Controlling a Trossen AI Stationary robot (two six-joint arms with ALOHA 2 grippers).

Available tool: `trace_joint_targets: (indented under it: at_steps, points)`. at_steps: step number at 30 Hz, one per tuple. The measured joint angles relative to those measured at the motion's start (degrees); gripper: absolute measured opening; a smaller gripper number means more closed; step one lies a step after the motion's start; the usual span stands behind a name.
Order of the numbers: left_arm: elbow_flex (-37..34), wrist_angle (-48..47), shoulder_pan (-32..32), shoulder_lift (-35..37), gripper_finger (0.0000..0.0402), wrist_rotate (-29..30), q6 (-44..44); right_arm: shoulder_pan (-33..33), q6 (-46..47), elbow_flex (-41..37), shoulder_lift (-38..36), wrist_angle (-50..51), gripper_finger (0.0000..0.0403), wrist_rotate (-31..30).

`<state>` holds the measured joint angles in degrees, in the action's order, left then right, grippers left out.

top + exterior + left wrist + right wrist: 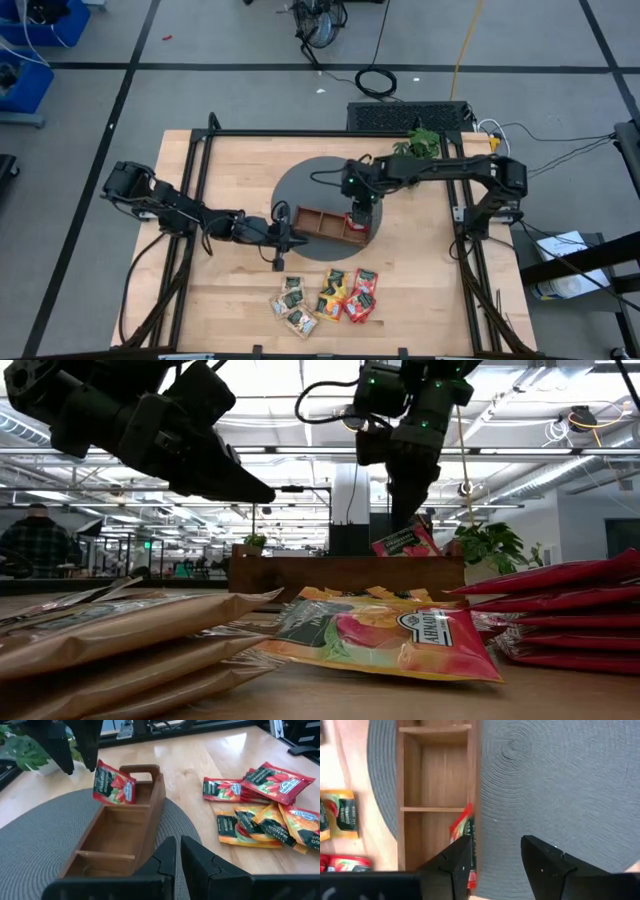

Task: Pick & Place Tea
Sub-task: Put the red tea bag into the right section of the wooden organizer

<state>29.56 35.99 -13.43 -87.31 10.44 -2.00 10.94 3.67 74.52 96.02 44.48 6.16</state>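
While right fingers (492, 865) spread, red sachet (465, 832) beside them, in tray (410, 780).

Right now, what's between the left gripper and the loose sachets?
Bare wooden table in the high view. The left gripper, shut, sits at the tray's end; the sachets lie nearer the table's front edge.

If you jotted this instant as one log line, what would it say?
right gripper: open above tray end | red sachet: standing in wooden tray | left gripper: shut, beside tray | other sachets: on table
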Motion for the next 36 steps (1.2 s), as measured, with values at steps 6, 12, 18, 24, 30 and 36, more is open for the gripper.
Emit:
trace_joint_targets:
  at_steps: [6, 12, 18, 24, 30, 36]
  points:
    - [0.00, 0.10, -0.03, 0.00, 0.0035, -0.02, 0.00, 0.00, 0.76, -0.01, 0.39, 4.07, 0.0160, -0.03]
    - [0.00, 0.15, -0.04, 0.00, 0.0035, -0.04, 0.01, -0.15, 0.26, -0.18, 0.40, 3.80, 0.0152, -0.01]
    - [0.00, 0.15, -0.02, 0.00, 0.0035, -0.09, 0.24, 0.10, -0.72, -1.32, 0.44, 3.40, 0.0149, 0.07]
    - [0.00, 0.09, -0.02, 0.00, 0.0035, -0.09, 0.28, 0.28, -3.57, -1.45, 0.44, 3.47, 0.0140, 3.48]
    - [0.00, 0.07, -0.04, 0.00, 0.0035, -0.09, 0.41, 0.26, -5.55, -1.45, 0.44, 2.93, 0.0112, 6.11]
    - [0.00, 0.02, -0.02, 0.00, 0.0035, -0.09, 0.41, 0.26, -5.89, -1.45, 0.44, 2.92, 0.0045, 6.11]
